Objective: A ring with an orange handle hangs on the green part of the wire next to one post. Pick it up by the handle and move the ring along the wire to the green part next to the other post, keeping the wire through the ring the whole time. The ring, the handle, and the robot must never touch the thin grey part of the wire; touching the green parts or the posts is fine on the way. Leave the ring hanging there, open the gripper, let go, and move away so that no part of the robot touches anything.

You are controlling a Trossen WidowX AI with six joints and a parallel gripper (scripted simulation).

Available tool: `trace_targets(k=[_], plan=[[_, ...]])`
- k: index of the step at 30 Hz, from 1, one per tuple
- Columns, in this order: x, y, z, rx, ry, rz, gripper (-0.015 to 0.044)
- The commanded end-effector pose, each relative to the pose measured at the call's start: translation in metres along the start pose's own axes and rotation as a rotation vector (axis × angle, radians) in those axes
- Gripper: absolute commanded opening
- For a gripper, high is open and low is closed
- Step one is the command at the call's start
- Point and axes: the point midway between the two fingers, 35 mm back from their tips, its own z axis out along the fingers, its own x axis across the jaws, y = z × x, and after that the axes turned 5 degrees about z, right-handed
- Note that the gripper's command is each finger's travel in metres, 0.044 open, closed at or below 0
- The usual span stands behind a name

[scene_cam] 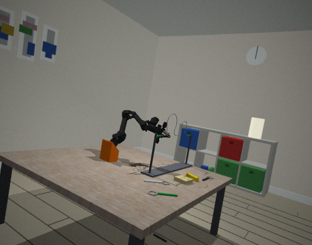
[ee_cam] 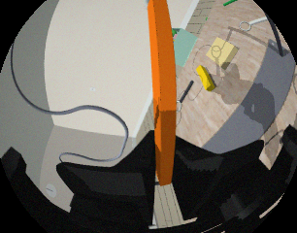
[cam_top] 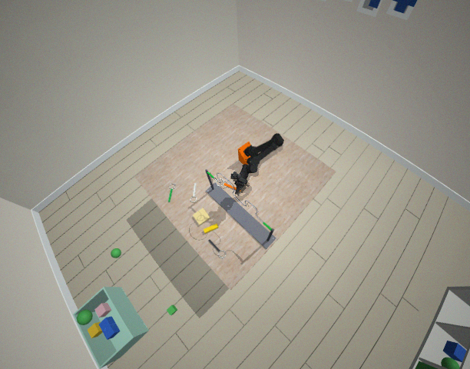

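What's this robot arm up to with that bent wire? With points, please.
The arm has its end effector (cam_top: 238, 191) (ee_cam: 156, 135) shut on the orange handle (cam_top: 230, 185) (ee_cam: 164, 92) of a ring. The ring is near the post (cam_top: 210, 181) (scene_cam: 152, 154) on the orange base's side, well short of the far post (cam_top: 270, 234) (scene_cam: 188, 148). Whether the ring touches the wire's grey part, I can't tell.

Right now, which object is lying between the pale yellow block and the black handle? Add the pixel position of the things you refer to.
A bright yellow bar (cam_top: 210, 228) (scene_cam: 192, 177) (ee_cam: 205, 79); the top view shows it there.
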Motion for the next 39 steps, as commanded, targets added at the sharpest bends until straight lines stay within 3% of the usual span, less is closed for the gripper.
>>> trace_targets(k=[1, 39], plan=[[-0.016, 0.003, 0.003, -0.03, -0.043, -0.095, -0.015], [-0.083, 0.029, 0.002, -0.1, -0.229, -0.523, -0.015]])
